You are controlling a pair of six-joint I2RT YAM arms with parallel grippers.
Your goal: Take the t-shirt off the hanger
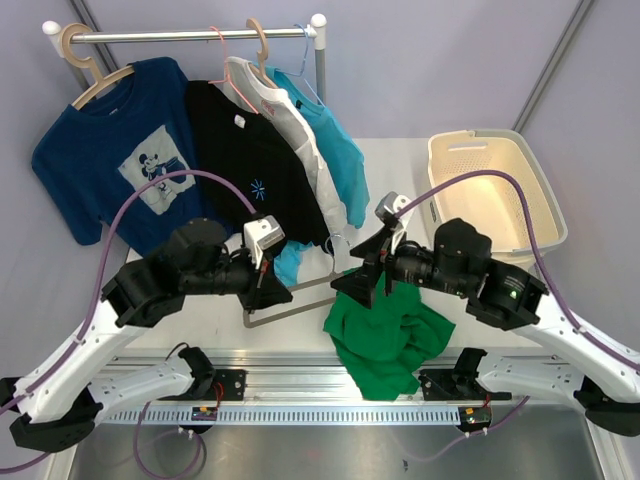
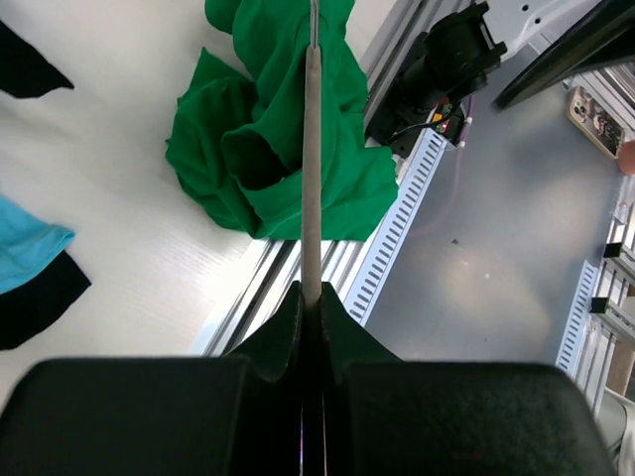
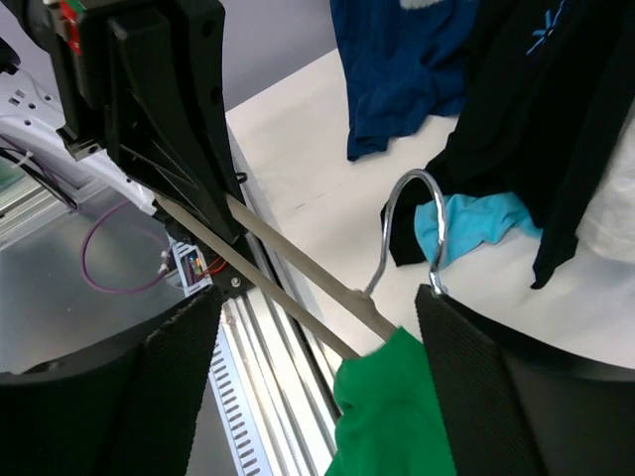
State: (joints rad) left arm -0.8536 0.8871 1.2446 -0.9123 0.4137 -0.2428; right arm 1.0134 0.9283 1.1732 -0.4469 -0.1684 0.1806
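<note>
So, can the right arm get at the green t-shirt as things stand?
Probably yes. The right tool is open directly over the t-shirt. The hanger and part of the t-shirt show in the gap between its fingers, and the left tool is shut on that hanger's bar.

My top view looks down from high behind the near edge, wide enough to take in the whole worktop (image 1: 400, 170) out to the far rail (image 1: 190, 35). My left wrist view sits tight behind its end effector (image 2: 311, 295), facing right along the hanger (image 2: 311, 149) and close over the t-shirt (image 2: 213, 149). My right wrist view looks left and far between its fingers (image 3: 476, 377), also close in. All three share the hanger and t-shirt.
</note>
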